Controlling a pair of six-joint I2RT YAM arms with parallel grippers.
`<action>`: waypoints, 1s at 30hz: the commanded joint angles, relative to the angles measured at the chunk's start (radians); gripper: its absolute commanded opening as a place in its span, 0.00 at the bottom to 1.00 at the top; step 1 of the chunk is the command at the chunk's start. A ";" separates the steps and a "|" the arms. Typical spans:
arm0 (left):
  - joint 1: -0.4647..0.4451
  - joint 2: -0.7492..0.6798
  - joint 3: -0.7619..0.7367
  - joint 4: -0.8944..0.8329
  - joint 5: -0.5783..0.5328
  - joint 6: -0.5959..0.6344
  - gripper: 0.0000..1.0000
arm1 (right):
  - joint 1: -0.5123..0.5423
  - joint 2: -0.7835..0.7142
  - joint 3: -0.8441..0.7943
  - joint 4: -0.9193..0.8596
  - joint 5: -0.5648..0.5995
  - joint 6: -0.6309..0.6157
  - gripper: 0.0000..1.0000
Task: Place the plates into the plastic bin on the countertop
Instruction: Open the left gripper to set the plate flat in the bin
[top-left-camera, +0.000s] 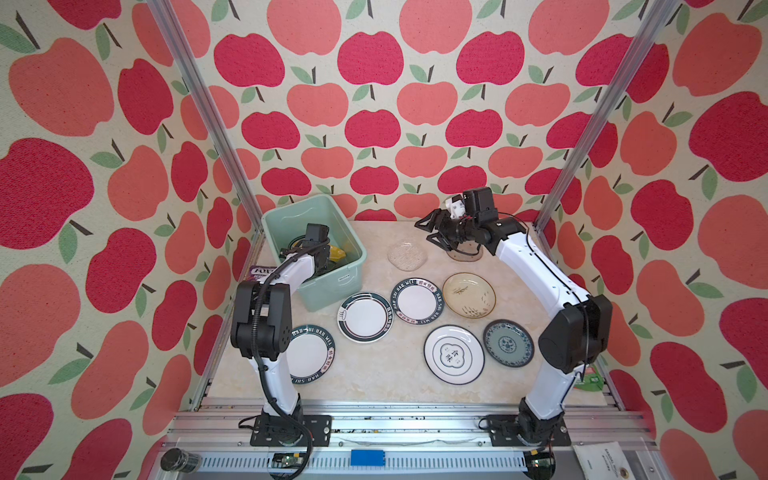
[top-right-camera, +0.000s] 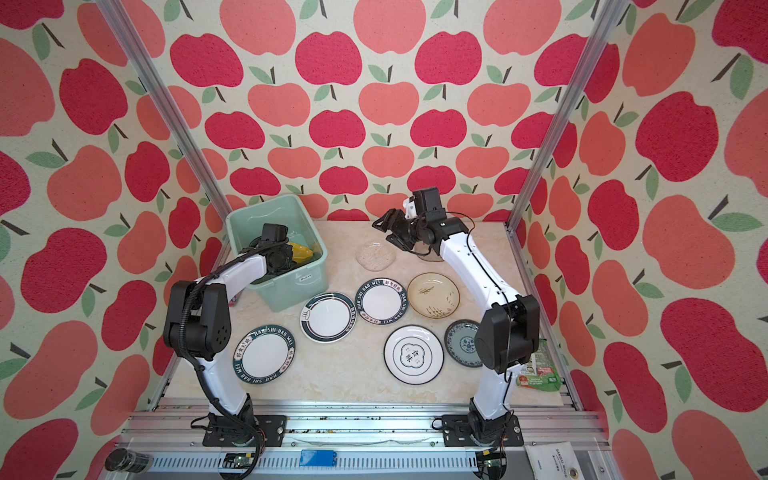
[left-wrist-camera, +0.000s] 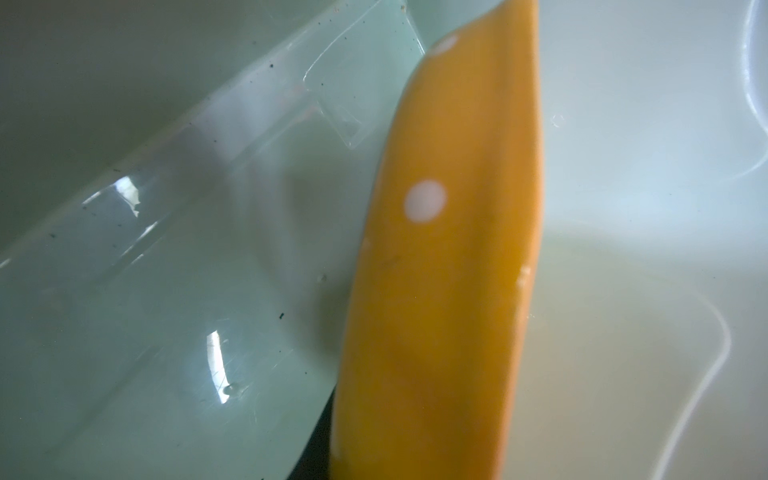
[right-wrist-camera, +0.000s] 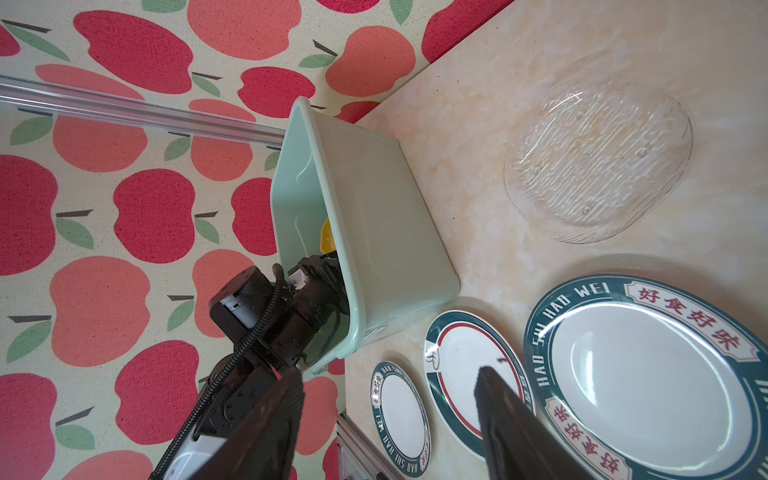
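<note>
The mint-green plastic bin (top-left-camera: 351, 266) stands at the back left of the countertop (top-left-camera: 374, 374). My left gripper (top-left-camera: 326, 259) reaches down inside it, shut on the yellow white-dotted plate (left-wrist-camera: 449, 249), which stands on edge against the bin wall (left-wrist-camera: 166, 291). A dark-rimmed plate (top-left-camera: 296, 243) partly shows behind the wrist. My right gripper (top-left-camera: 424, 232) hovers open and empty at the back right, above a glass plate (top-left-camera: 467, 252). On the countertop lie another glass plate (top-left-camera: 407, 254), two lettered plates (top-left-camera: 417, 301) (top-left-camera: 309, 355), a green-ringed plate (top-left-camera: 364, 317), a cream plate (top-left-camera: 468, 295), a ringed white plate (top-left-camera: 454, 354) and a blue-patterned plate (top-left-camera: 508, 343).
A purple snack packet (top-left-camera: 262, 272) lies left of the bin, half under my left arm. A green packet (top-right-camera: 538, 370) sits at the front right by the right arm's elbow. Aluminium posts (top-left-camera: 582, 145) and apple-print walls enclose the countertop.
</note>
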 joint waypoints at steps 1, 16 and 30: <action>-0.004 0.022 0.052 0.004 -0.036 -0.075 0.00 | -0.012 -0.045 -0.012 0.015 0.005 0.013 0.68; -0.006 0.055 0.038 -0.050 -0.026 -0.071 0.45 | -0.024 -0.056 -0.036 0.029 0.004 0.022 0.69; 0.008 0.102 0.074 -0.114 0.008 -0.043 0.57 | -0.037 -0.072 -0.063 0.046 0.008 0.033 0.69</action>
